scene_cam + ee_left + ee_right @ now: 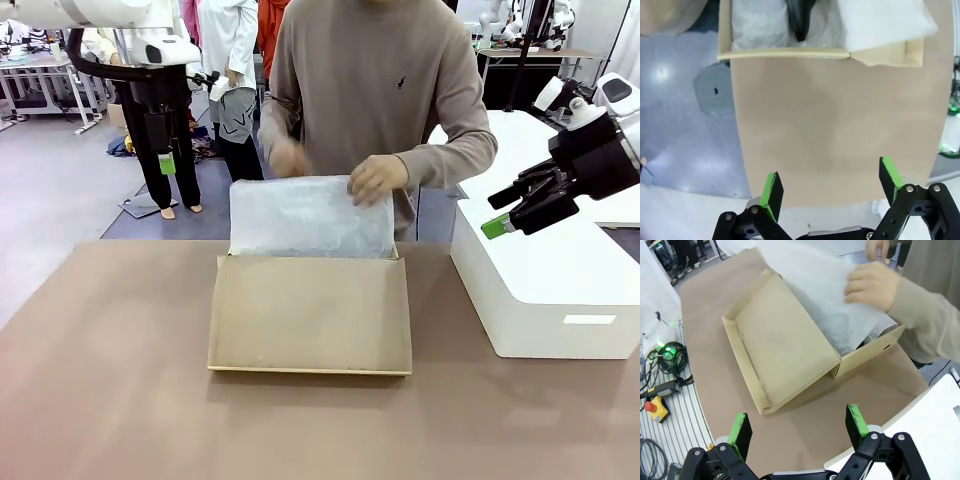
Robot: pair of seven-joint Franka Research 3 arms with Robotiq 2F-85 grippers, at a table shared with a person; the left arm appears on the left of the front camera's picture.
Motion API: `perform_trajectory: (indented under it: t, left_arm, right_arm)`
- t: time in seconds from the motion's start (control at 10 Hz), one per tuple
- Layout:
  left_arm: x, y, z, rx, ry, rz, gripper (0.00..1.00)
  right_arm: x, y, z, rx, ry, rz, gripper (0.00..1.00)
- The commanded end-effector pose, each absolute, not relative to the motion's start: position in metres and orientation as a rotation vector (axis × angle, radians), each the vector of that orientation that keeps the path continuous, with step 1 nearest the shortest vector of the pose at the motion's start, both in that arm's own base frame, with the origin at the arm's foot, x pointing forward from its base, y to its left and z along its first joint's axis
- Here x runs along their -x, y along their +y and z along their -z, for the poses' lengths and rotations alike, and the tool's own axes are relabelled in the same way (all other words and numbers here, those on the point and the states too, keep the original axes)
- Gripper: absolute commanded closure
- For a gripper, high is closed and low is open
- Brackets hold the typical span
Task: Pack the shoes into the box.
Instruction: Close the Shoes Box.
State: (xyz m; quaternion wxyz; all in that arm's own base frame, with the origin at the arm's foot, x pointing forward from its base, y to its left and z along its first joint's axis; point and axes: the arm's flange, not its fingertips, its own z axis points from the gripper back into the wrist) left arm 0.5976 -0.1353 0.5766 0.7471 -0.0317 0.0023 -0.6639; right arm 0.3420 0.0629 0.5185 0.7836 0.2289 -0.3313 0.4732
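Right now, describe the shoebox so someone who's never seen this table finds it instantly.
Start at the brown table and go to its middle, in front of the person. The box lies there with its flat lid folded open toward the robot and white tissue paper held up by the person's hand. It is tan cardboard, unlike the bigger white block at the robot's right.

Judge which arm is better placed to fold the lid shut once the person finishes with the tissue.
Right, probably: the right gripper hangs open beside the box; the left gripper hangs farther off.
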Motion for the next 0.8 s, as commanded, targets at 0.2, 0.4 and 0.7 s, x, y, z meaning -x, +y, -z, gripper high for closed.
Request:
perform_trajectory:
  t: [0.2, 0.4, 0.7]
  left_arm:
    - [-0.597, -0.092, -0.562, 0.171, -0.06, 1.58, 0.0]
    - [-0.602, -0.08, -0.552, 0.18, -0.107, 1.569, 0.0]
    - [-0.603, -0.072, -0.547, 0.207, -0.137, 1.535, 0.37]
  right_arm:
    - [-0.346, 0.064, -0.516, -0.519, -0.746, -1.039, 0.0]
    - [-0.346, 0.064, -0.516, -0.519, -0.746, -1.039, 0.0]
    - [-0.346, 0.064, -0.516, -0.519, -0.746, -1.039, 0.0]
